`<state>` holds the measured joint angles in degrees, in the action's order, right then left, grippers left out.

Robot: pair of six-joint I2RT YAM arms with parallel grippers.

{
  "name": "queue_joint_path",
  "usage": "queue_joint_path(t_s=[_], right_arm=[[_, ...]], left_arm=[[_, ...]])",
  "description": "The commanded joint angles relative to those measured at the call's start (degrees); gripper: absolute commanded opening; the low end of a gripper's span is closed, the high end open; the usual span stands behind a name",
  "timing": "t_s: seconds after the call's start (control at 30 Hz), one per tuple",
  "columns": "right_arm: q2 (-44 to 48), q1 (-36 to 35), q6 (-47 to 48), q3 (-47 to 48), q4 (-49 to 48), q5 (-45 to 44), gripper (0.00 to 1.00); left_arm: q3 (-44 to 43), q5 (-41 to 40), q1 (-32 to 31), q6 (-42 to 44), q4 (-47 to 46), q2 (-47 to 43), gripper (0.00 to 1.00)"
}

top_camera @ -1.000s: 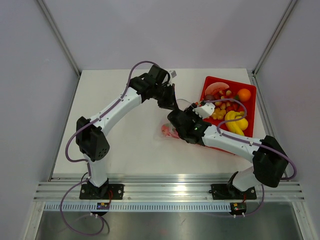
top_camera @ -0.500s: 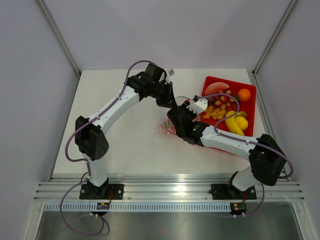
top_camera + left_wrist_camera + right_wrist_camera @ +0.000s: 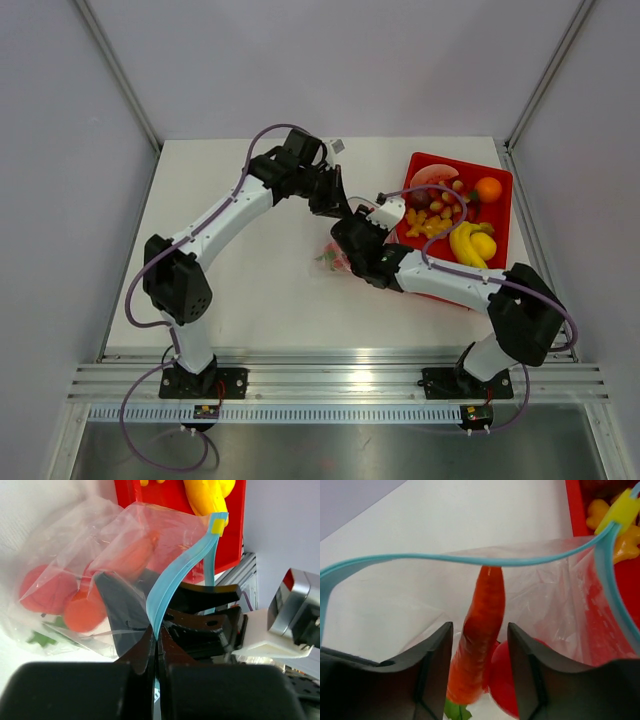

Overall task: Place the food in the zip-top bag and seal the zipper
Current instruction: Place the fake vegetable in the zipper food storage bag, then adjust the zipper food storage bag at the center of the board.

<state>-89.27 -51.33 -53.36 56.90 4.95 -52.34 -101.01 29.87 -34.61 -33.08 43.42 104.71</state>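
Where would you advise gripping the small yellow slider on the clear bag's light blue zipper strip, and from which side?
Probably pinch the small yellow slider across its flat sides, coming from the red plastic tray's side: it caps that end of the light blue zipper strip, standing free.

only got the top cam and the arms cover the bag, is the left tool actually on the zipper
Observer: Yes. The left wrist view shows the left tool pinched shut on the light blue zipper.
Operator: what's in the right tool
Observer: In the right wrist view an orange carrot sits between the fingers of the right tool, its tip at the mouth of the zip-top bag. It's not gripped.
Operator: mouth open or sealed
Observer: Open. The strip bows into a wide loop, with the yellow slider at one end.
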Motion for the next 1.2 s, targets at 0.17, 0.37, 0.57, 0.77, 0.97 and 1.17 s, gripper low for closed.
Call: queue_joint_path(t_s=[0.17,0.37,0.57,0.77,0.97,1.17], right_arm=[[12.9,-0.5,10.4,3.6,7.1,10.2,0.67],[18.3,-0.4,8.4,6.8,19.3,15.6,0.65],[25.5,2.3,2.7,3.6,29.2,13.1,0.71],[28.2,9.0,3.9,0.0,31.9,17.2,0.8],[23.0,15.6,7.7,-3.0,25.9,33.1,0.67],[16.4,15.6,12.5,5.1,23.8,39.9,0.0]], left_arm=[[1.2,2.5,0.5,-0.8,-4.9,-3.9,0.0],[1.3,2.1,0.8,-1.3,-5.6,-3.6,0.0],[1.8,2.3,0.8,-1.3,-5.9,-3.7,0.0],[2.6,2.4,0.9,-1.1,-6.2,-3.9,0.0],[2.8,2.2,1.2,-1.1,-6.2,-4.3,0.0],[2.6,0.3,2.1,-0.2,-4.5,-5.0,0.0]])
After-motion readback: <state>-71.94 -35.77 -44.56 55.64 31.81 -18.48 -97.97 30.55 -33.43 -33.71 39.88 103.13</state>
